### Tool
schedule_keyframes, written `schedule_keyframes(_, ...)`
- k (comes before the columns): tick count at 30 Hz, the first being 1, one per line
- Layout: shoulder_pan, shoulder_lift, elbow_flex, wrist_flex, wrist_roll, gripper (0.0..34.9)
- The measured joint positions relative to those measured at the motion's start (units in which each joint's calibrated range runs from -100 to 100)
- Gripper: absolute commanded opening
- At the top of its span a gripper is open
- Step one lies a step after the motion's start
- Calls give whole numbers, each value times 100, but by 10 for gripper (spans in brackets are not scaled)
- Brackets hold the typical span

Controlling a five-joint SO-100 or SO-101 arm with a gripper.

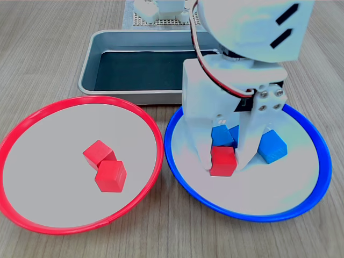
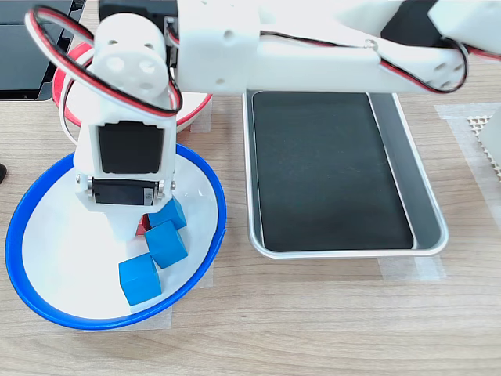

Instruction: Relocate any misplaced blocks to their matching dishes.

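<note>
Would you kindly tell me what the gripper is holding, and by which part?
The gripper clasps the small red cube by its two opposite side faces, low inside the blue-rimmed dish.

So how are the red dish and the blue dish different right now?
The red dish has a red rim; the blue dish has a blue rim. The red dish holds only two red blocks; the blue dish holds three blue blocks plus one red block. The gripper reaches into the blue dish around that red block; nothing reaches into the red dish. Both are round, shallow and pale inside.
</note>
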Motion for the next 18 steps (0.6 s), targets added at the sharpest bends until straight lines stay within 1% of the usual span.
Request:
schedule_keyframes(2, 0, 0, 0, 0, 0, 36)
schedule_keyframes(4, 0, 0, 0, 0, 0, 5)
schedule_keyframes(11, -133, 0, -18, 8, -78, 4)
schedule_keyframes(18, -133, -68, -36, 8, -337, 4)
